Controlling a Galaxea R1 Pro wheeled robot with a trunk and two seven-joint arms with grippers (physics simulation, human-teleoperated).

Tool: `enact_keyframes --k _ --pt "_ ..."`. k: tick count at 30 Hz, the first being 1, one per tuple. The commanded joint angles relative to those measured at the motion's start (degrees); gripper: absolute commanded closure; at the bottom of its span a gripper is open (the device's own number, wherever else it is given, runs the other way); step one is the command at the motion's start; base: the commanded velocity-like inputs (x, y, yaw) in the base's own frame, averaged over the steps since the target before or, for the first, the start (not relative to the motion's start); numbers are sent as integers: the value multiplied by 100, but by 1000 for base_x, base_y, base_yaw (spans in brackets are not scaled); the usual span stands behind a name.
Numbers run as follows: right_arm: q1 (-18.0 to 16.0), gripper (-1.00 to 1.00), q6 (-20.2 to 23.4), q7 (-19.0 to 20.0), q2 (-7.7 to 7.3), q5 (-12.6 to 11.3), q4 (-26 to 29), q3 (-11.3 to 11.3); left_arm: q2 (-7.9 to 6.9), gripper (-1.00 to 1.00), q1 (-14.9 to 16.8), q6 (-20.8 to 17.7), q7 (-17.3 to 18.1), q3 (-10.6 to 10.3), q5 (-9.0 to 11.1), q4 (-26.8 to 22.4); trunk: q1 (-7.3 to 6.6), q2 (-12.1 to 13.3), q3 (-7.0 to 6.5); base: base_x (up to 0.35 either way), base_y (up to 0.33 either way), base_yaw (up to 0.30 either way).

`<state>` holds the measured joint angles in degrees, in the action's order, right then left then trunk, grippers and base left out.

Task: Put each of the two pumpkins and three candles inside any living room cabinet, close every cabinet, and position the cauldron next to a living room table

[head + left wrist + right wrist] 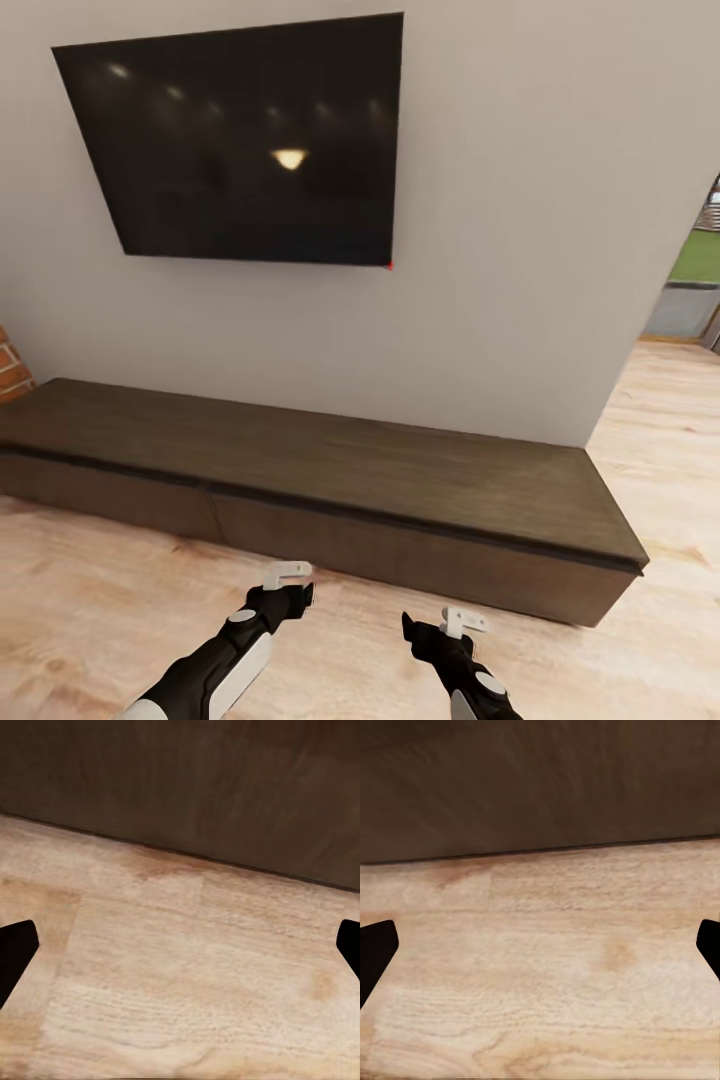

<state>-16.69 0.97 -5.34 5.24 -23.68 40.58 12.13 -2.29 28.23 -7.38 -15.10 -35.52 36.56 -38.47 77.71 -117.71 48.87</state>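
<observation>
the robot stood before the cabinet [400, 480], whose drawer fronts were all shut, so the step in hand seemed to be opening one. both the left gripper [290, 585] and the right gripper [440, 625] were spread wide and empty, low over the floor [120, 610], just in front of the cabinet, not touching. the next move probably called for reaching a drawer edge.

The low dark cabinet [330, 480] stands closed on the plank floor [120, 610].
</observation>
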Motion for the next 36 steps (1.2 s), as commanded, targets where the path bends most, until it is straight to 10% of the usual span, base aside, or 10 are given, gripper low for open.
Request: enact_keyframes --k 1,36 --pt "-1 -100 10 -46 -5 -51 8 26 -8 -100 7 -13 -58 -43 44 -14 -23 39 -13 0 0 291" --pt "-1 -100 26 -37 0 -73 -5 35 -8 -100 7 -469 -265 -44 288 -83 -748 1363 -605 0 0 290"
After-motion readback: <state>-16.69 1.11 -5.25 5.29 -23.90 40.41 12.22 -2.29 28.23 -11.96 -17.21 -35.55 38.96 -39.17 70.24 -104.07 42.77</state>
